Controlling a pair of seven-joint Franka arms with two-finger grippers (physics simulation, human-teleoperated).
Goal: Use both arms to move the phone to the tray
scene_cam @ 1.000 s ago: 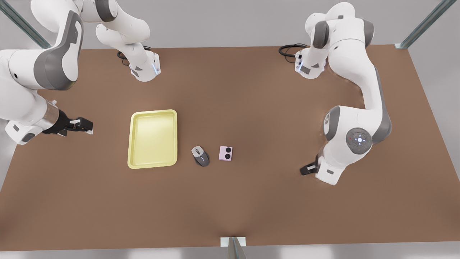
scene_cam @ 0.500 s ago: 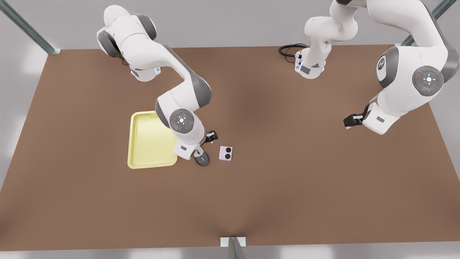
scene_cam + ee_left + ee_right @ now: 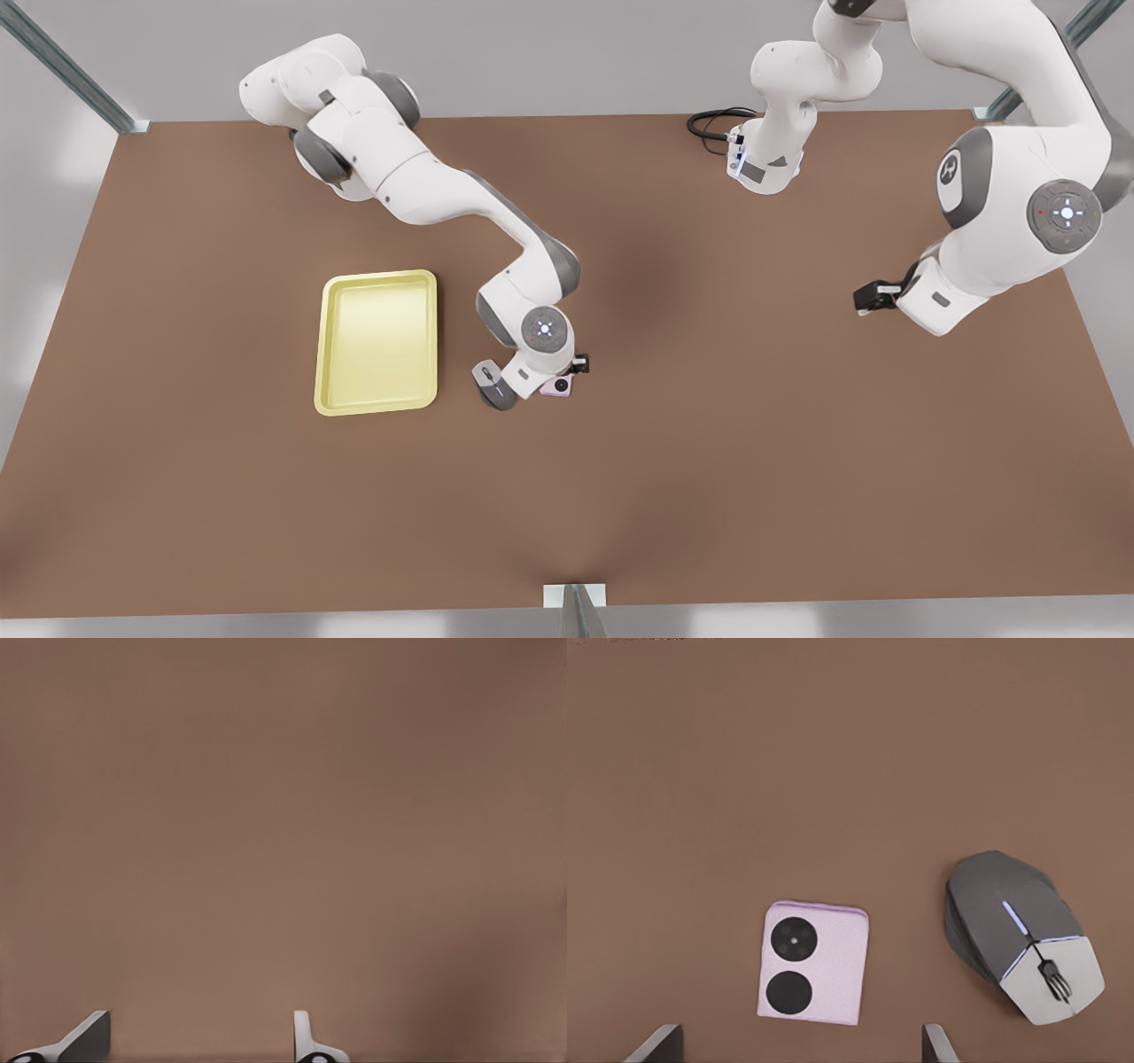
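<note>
While one smooth pink phone (image 3: pixel 812 962) with two round black lenses is lying flat on the brown table (image 3: pixel 673 478) beside one grey oval mouse (image 3: pixel 1023 935), the right gripper (image 3: pixel 799 1047) is hovering above it, fingers apart. One yellow rimmed tray (image 3: pixel 330 354) is sitting left. The left gripper (image 3: pixel 202 1041), fingers spread, is waiting far right.

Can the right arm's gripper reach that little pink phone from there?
Probably yes. The right gripper hangs open above the phone, nothing covers it, and the computer mouse lies apart from it.
</note>
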